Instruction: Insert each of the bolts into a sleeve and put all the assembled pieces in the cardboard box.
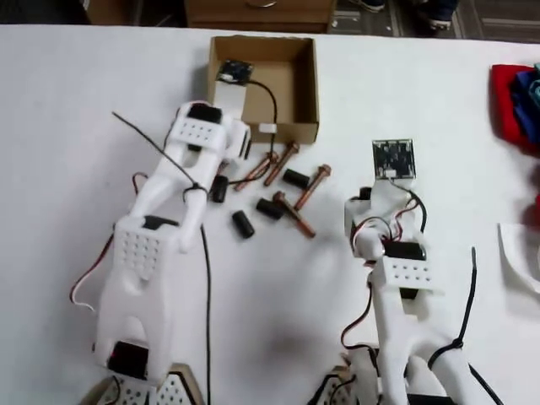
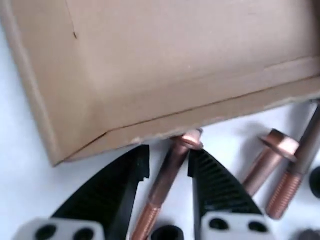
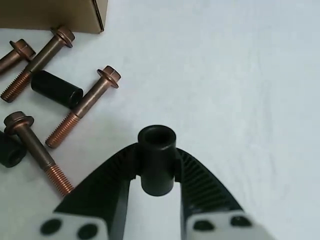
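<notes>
We see a big white table [image 1: 67, 101] with soft light on it. Past its far edge stands a brown wooden cabinet [image 1: 257, 13] on a dark grey floor [image 1: 498, 21]. A red cloth [image 1: 509, 93] lies near one side of the table, with something blue beside it.

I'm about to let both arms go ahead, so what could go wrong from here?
The left gripper straddles a copper-coloured threaded bolt whose head lies by the brown cardboard box wall; closing might pinch it askew or nudge the box. The right gripper holds a black cylindrical sleeve just at its fingertips, so pushing a bolt in could tilt it.
</notes>
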`<state>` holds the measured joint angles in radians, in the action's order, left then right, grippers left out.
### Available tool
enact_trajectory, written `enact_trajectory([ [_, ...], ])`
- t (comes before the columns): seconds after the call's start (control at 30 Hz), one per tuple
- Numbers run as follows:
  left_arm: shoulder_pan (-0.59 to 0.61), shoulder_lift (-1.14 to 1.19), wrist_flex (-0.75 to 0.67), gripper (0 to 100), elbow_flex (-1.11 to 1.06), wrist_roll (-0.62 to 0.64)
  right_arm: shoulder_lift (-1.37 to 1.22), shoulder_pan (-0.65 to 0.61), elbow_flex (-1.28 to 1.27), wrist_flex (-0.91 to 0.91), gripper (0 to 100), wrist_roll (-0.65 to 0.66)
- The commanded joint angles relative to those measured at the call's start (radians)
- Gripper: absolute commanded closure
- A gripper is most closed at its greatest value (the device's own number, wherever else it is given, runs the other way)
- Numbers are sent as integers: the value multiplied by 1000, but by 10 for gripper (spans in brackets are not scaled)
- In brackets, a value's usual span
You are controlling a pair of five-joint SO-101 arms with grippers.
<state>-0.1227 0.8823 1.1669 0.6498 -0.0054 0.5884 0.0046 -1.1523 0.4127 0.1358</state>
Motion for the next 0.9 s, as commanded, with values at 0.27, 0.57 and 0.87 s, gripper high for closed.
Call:
enact_trajectory([
  [0.27,-25,41,373,974,344,-91,15,7,55,-1,978,-9],
  [0.57,-11,23,620,974,590,-84,211,7,51,156,978,-11],
  [0.87,-21,-250,621,974,418,100,570,-47,-190,56,978,-11],
])
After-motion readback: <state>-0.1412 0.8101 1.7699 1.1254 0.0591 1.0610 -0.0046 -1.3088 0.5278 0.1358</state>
